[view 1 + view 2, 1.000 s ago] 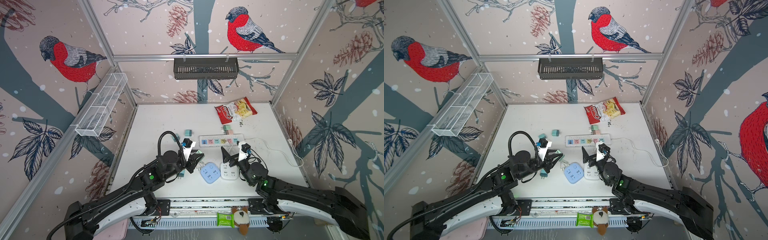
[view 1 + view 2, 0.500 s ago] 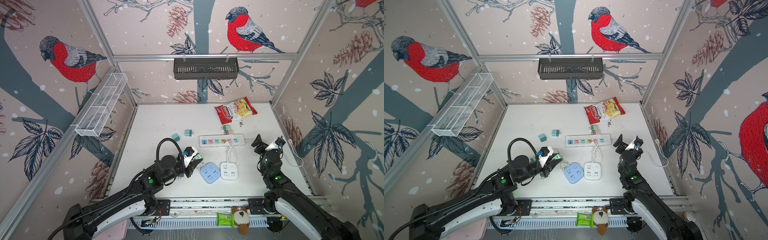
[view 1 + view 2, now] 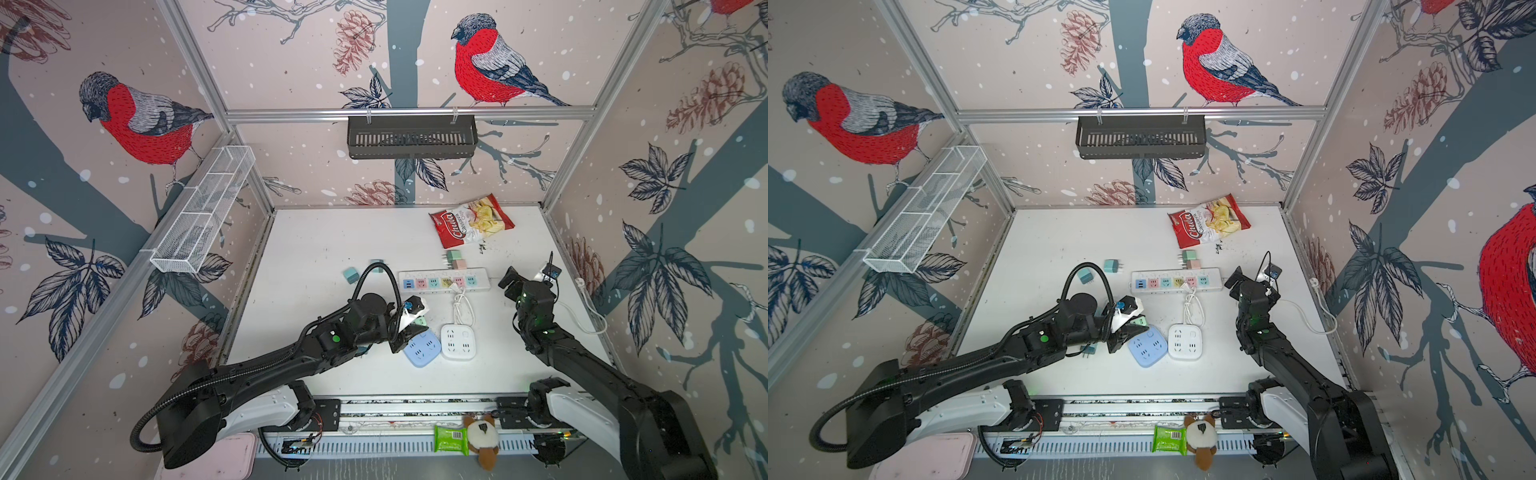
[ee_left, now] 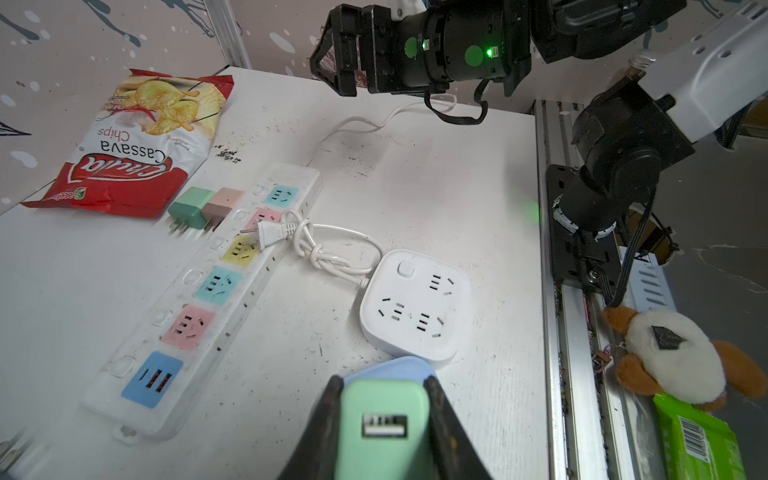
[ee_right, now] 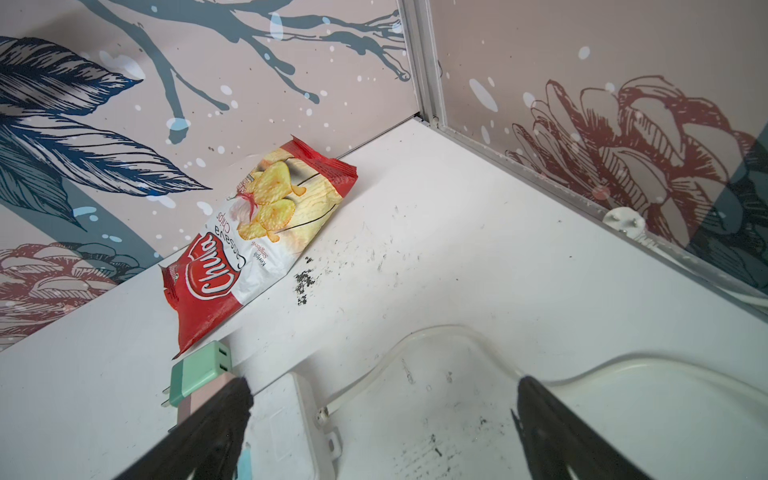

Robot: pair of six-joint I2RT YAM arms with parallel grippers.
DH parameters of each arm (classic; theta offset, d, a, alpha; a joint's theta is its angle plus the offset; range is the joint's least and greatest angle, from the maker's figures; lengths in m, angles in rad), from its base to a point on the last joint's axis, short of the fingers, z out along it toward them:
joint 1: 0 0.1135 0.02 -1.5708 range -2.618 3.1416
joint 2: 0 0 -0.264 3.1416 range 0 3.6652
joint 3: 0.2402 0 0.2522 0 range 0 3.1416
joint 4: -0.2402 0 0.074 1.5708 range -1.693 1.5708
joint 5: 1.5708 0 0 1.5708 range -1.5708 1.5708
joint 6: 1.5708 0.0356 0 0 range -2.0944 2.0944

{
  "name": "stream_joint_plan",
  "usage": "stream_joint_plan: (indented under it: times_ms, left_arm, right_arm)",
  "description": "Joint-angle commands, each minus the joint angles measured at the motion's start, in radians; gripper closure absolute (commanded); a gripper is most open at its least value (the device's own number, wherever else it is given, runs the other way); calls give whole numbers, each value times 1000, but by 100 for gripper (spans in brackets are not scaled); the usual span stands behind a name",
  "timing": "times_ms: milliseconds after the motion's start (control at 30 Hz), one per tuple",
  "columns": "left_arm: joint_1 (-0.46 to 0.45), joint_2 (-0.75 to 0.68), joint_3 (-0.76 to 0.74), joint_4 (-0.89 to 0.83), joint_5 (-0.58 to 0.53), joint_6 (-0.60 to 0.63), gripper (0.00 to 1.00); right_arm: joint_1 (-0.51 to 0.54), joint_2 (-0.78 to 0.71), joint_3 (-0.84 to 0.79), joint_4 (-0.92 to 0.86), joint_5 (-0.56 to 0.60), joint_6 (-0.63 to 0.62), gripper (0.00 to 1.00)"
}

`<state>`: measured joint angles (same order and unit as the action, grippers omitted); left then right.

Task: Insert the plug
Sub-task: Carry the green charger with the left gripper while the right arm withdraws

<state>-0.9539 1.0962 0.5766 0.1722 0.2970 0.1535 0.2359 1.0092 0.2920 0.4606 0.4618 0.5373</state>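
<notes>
The plug (image 4: 384,440), a mint-green one with a USB port on its face, sits between the two fingers of the left tool (image 4: 383,399). This tool is closed tight on it, with one black finger on each side. In both top views the plug (image 3: 420,321) is on the robot's side of the strip (image 3: 442,281), opposite the strip's left end. It hangs at the edge of the blue block (image 3: 422,348). Whether its pins touch that block I cannot tell (the tool hides them).

The white block (image 3: 458,341) lies just beside the blue one, also on the robot's side of the strip. Its knotted cord (image 4: 328,249) runs up to the strip, and the white two-pin end (image 4: 270,232) rests on top of the strip near the yellow socket.

On the far side of the strip, close against its edge, a green adapter (image 4: 193,208) and a pink adapter (image 4: 224,201) lie side by side. Farther behind the strip, near the back wall, lies the bag (image 3: 471,220) of chips. Left of the strip two more small adapters (image 3: 351,274) lie on the worktop (image 3: 316,249), apart from each other.

The right tool (image 5: 384,385) is beyond the strip's right end. Its fingers stand wide apart and hold nothing (between them the wrist view shows only bare worktop, the strip's white end and its cable (image 5: 457,336)).
</notes>
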Motion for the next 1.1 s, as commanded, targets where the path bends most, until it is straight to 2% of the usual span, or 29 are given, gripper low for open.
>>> stream_joint_plan:
  times_ms: [0,167,400,600,767,1067]
  left_arm:
    - [-12,15,9,50,48,33,100]
    - [-31,30,-5,113,29,32,100]
    - [-62,87,48,42,23,76,100]
    - [-109,183,110,9,19,110,100]
    - [-145,287,186,-40,-30,126,100]
    - [-163,437,308,-91,-22,173,100]
  right_arm:
    - [21,2,6,46,9,-20,0]
    - [54,-16,-8,61,52,-32,0]
    - [59,-35,-22,68,64,-29,0]
    - [60,-36,-21,62,76,-25,0]
    - [61,-43,-24,59,85,-18,0]
    - [35,-52,-28,43,87,16,0]
